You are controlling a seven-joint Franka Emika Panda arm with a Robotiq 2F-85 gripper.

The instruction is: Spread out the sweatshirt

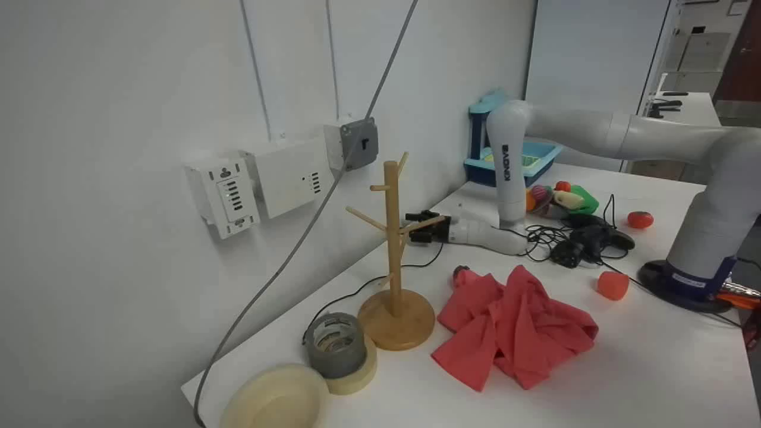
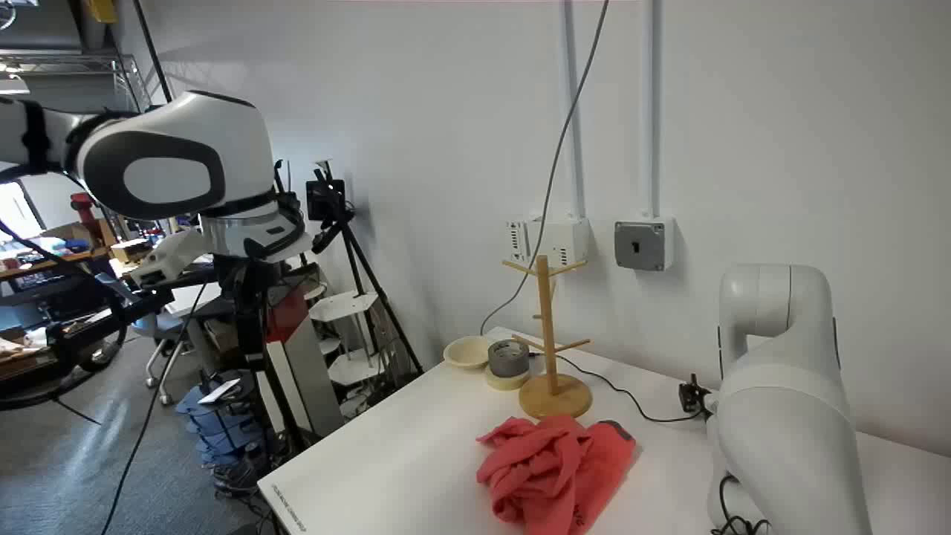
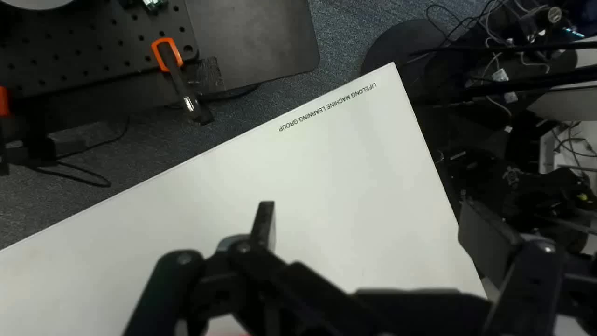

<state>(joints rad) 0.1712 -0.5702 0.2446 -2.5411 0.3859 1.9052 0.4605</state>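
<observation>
Sweatshirt [image 1: 517, 327], coral-red and wrinkled, is lying in a bunched heap on a white surface [image 1: 660, 380], just beside the round base of a wooden mug tree [image 1: 393, 238]; the views are not showing clearly whether cloth and wood are touching. In both exterior views, deep folds are crossing its middle. In the wrist view, the end effector [image 3: 373, 233] is holding its two fingers [image 3: 265, 224] wide apart, with plain surface showing between them, and it is gripping nothing. In an exterior view, the white arm [image 2: 178, 163] carrying it is hanging well apart from the mug tree.

Near the mug tree's base, a gray tape roll [image 1: 339, 364] is resting on top of a cream tape roll [image 1: 358, 381], and a pale yellow bowl [image 1: 244, 398] is sitting just past them, farther from the mug tree. On the wall [image 1: 119, 119] behind the mug tree, a gray switch box [image 1: 359, 144] is hanging. A pale gray KINOVA-lettered arm [image 1: 612, 134] is standing on the surface, its foot [image 1: 684, 282] well apart from the mug tree. Farther from the mug tree than the sweatshirt, an orange-red block [image 1: 612, 285] and a red toy tomato [image 1: 640, 220] are lying near that foot, and a blue tub [image 1: 481, 174] is standing by the wall.
</observation>
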